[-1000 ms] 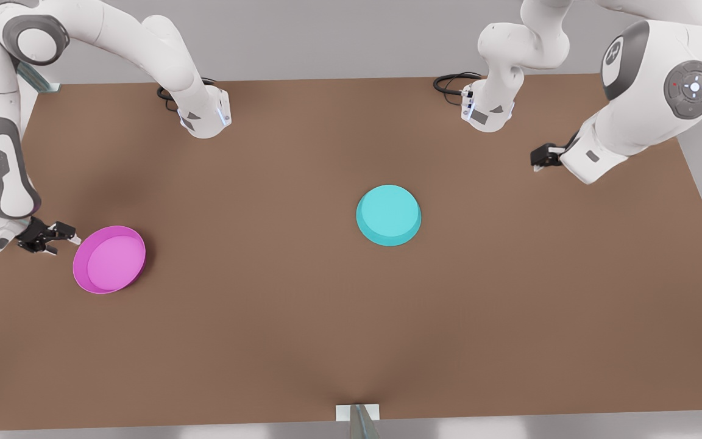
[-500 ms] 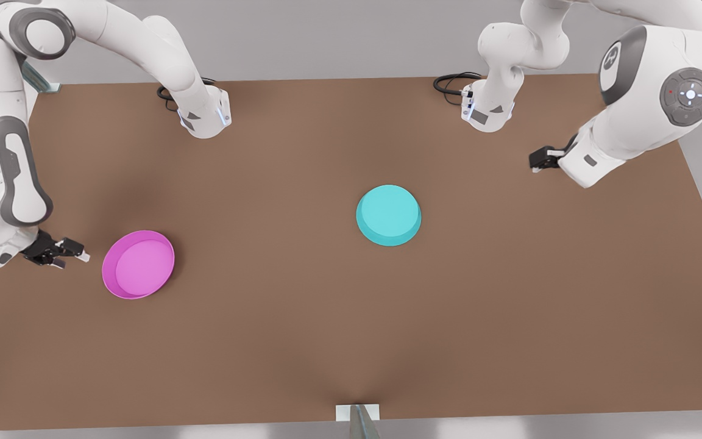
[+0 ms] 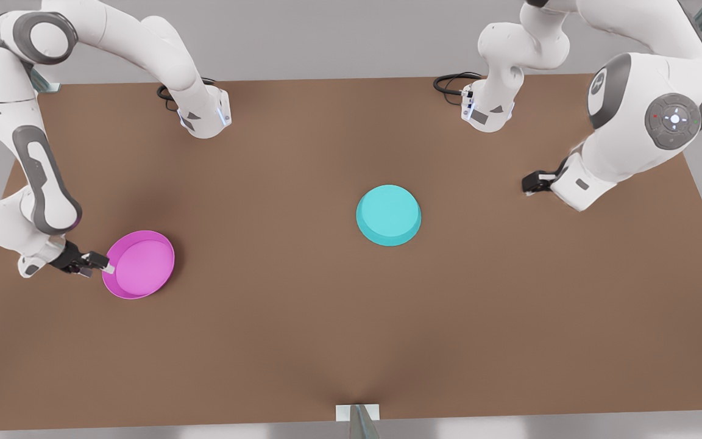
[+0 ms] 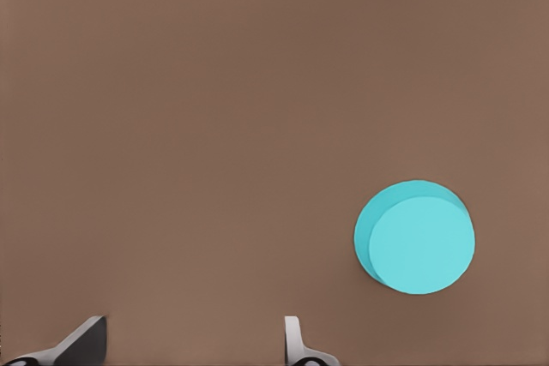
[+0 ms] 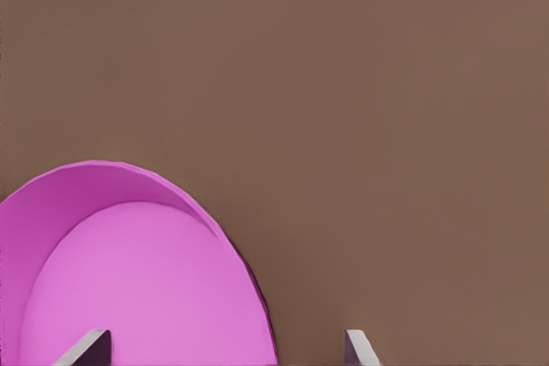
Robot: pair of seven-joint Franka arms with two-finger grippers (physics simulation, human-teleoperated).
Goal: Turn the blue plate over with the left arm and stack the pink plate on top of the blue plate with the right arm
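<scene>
The pink plate [image 3: 139,264] lies right way up on the brown table [image 3: 326,341], at the front view's left. My right gripper [image 3: 102,266] is open at the rim nearest it. In the right wrist view the pink plate [image 5: 137,280] reaches in between the right gripper [image 5: 223,351], one fingertip [image 5: 90,345] over the dish and the other beside it. The blue plate [image 3: 389,214] rests near the table's middle, flat base up. My left gripper [image 3: 526,185] is open, off to that plate's right in the front view and well apart from it. The left wrist view has the blue plate [image 4: 416,237] ahead of the left gripper [image 4: 190,345].
Both arm bases [image 3: 205,116] [image 3: 488,110] stand at the table's back edge with black cables beside them. A small metal bracket [image 3: 357,417] sits at the middle of the front edge. Bare table lies between the two plates.
The pink plate slid toward the front view's right a second ago, then stayed. My right gripper drew back and has returned to its rim. The left gripper dropped a little toward the table.
</scene>
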